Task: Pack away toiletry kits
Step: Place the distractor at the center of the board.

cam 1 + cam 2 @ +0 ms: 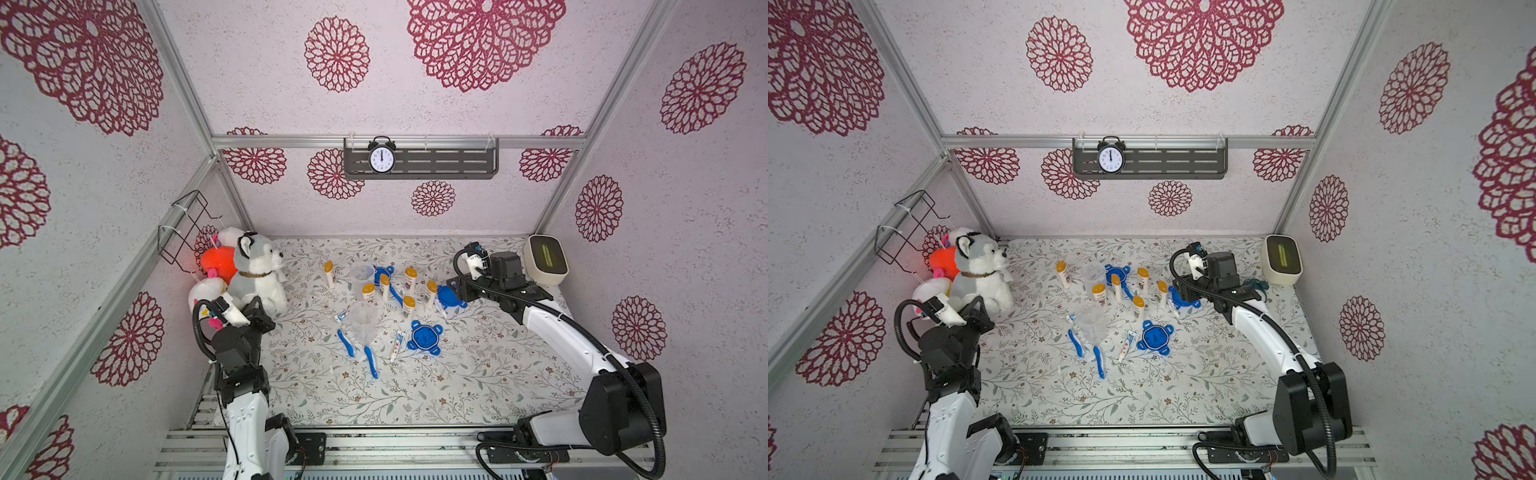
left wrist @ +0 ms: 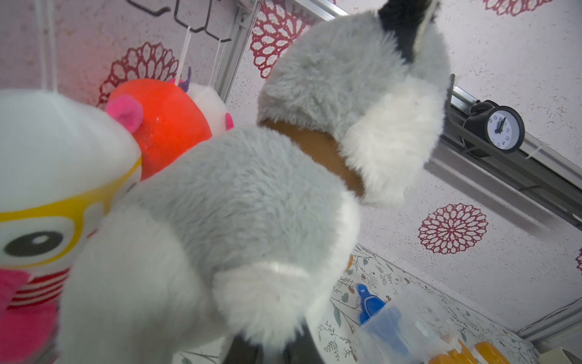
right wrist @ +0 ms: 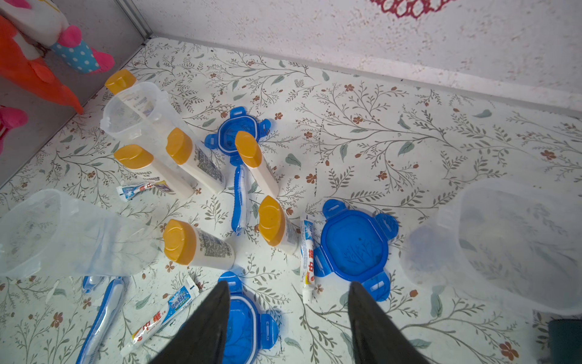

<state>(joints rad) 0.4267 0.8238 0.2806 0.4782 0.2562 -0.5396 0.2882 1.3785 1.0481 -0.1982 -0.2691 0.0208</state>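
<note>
Toiletry kits (image 1: 409,307): all loose at the middle of the desk (image 1: 478,374), nothing packed. Bottles (image 3: 201,245) upright; toothbrushes (image 1: 371,361) and toothpaste tubes (image 3: 307,252) flat; clear jars (image 1: 363,320) open and empty; blue lids (image 3: 356,245) off.
Right pincer (image 3: 288,285): released, empty, hovering just short of a lid, one tube beside it, long axis pointing toward the jaws.
Nearer arm, by judgement: right.
Left pincer (image 1: 258,309): against the husky plush (image 1: 257,274), well apart from the kits; most likely gripping it.
Obstruction: crowded bottles beyond the lid; likely first reach is tube or lid.
</note>
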